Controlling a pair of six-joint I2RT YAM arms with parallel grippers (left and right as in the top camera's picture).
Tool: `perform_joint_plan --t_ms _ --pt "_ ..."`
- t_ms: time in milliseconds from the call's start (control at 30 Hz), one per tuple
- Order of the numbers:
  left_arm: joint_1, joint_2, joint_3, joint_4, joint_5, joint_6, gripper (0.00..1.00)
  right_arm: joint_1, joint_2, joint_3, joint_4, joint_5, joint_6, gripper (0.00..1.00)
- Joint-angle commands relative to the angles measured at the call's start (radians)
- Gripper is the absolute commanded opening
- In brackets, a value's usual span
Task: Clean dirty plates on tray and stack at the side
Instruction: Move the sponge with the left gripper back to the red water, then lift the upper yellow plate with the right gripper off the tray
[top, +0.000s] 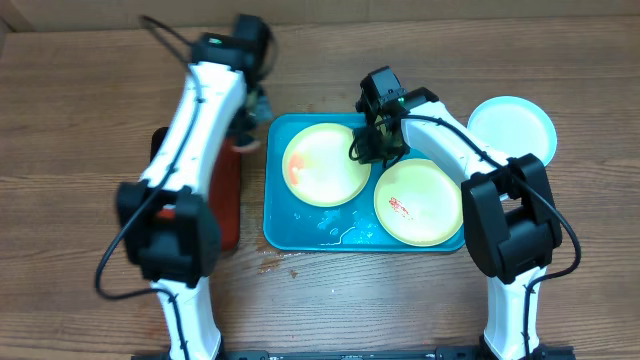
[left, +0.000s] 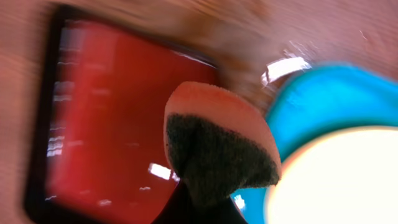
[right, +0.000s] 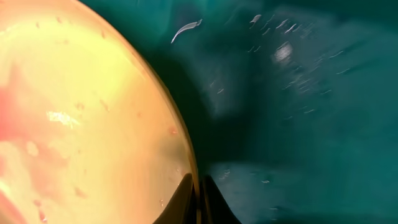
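Observation:
Two pale yellow-green plates lie on the bright blue tray (top: 300, 225): the left plate (top: 326, 164) with a reddish smear at its left, the right plate (top: 420, 203) with small red smears. A light blue plate (top: 513, 128) lies on the table right of the tray. My right gripper (top: 375, 140) is shut on the left plate's right rim (right: 194, 180), one finger each side. My left gripper (top: 255, 105) is shut on a sponge (left: 217, 149), orange with a dark scrub face, above the gap between the red tray and the blue tray.
A smaller dark red tray (left: 118, 124) with a black rim sits left of the blue tray, under the left arm. Water puddles lie on the blue tray's front (top: 335, 232), and wet spots mark the wood in front (top: 272, 262).

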Motion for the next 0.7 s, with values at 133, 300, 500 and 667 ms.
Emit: perform_joint_plan --t_ms 133,300,500,667 --pt "0.121 -0.034 -0.014 -0.01 -0.043 -0.084 0.04 0.132 -0.155 0.11 -0.061 0.589 -0.121 0.04" --pt "0.172 -0.034 -0.094 0.049 -0.034 -0.084 0.04 0.258 -0.203 0.111 -0.064 0.978 -0.206 0.04" --pt "0.22 -0.033 -0.203 0.132 0.013 -0.082 0.04 0.407 -0.209 0.111 -0.031 1.397 -0.353 0.04" --pt "0.241 -0.033 -0.21 0.14 0.012 -0.068 0.04 0.479 -0.209 0.111 0.004 1.497 -0.551 0.04"
